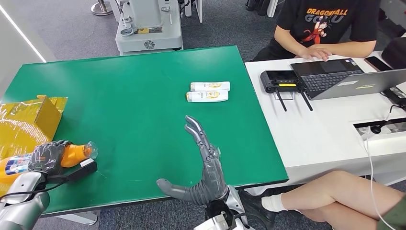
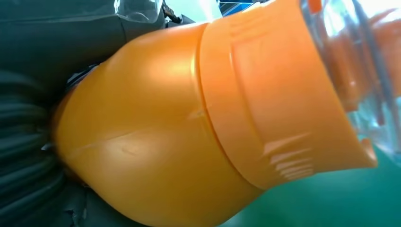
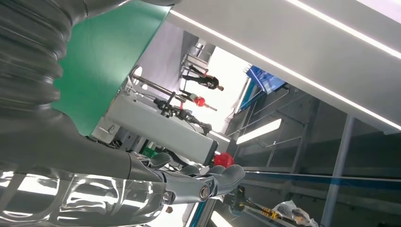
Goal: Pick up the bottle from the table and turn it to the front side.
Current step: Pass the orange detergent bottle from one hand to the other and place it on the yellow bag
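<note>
Room lies broad across the middle of the green counter (image 1: 129, 96), whose near edge runs just in front of both arms and whose right edge meets a white desk (image 1: 325, 129). The left hand (image 1: 47, 157) sits at the counter's near left corner, its dark fingers wrapped around the orange plastic bottle with a clear cap (image 1: 72, 154), which lies roughly level with its cap pointing to the right; the left wrist view shows the bottle's orange shoulder (image 2: 156, 137) pressed against the ribbed cover. The right hand (image 1: 201, 158) hovers over the near middle of the counter, holding nothing, its fingers stretched forward and apart and the thumb thrown out to the left. Two white shampoo bottles (image 1: 208, 91) lie side by side beyond it, well apart from its fingertips. A crumpled yellow foil box (image 1: 28, 120) stands just behind the left hand at the left edge. On the desk are a black laptop (image 1: 335, 76) and a person (image 1: 325, 28) typing; another person's bare legs (image 1: 335, 196) sit near the right arm.
</note>
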